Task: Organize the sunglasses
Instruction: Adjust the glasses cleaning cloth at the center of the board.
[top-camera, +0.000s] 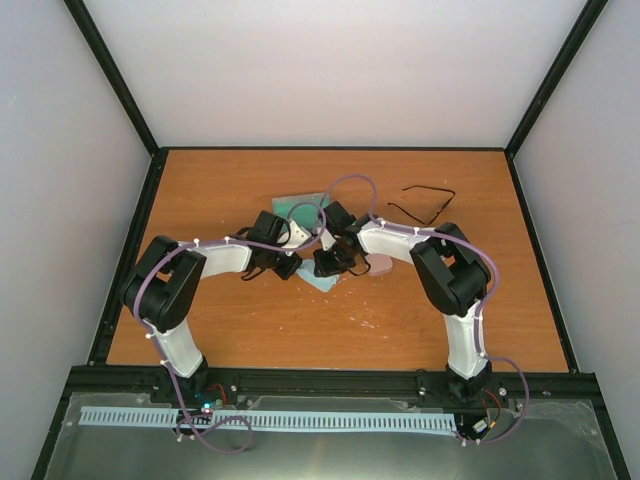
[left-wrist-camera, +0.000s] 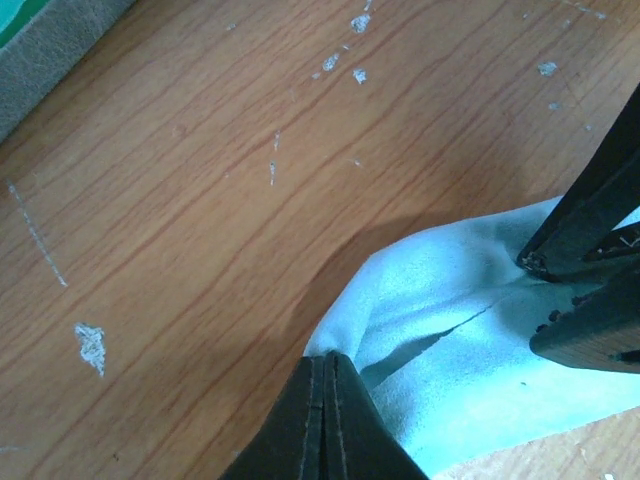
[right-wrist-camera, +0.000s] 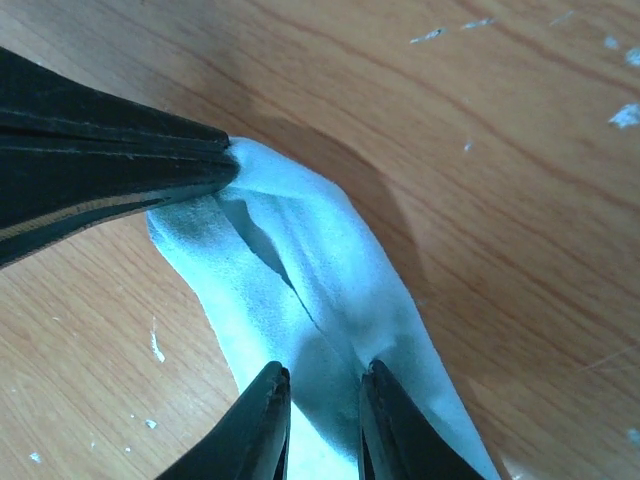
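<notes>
The sunglasses (top-camera: 425, 203), thin and black, lie on the back right of the table, away from both grippers. Mid-table, a light-blue cloth (top-camera: 325, 281) stretches between the two grippers. My left gripper (left-wrist-camera: 325, 365) is shut on one corner of the cloth (left-wrist-camera: 470, 340), with the fabric pinched at its tips. My right gripper (right-wrist-camera: 325, 385) stands narrowly open, one fingertip on each side of a fold in the cloth (right-wrist-camera: 300, 290). The right gripper's fingers (left-wrist-camera: 585, 225) show at the right edge of the left wrist view. The cloth is creased down its middle.
A grey case (top-camera: 300, 211) with a green inside lies open just behind the grippers; its edge (left-wrist-camera: 50, 55) shows top left in the left wrist view. A pink case (top-camera: 380, 265) lies under the right arm. Black frame rails border the table.
</notes>
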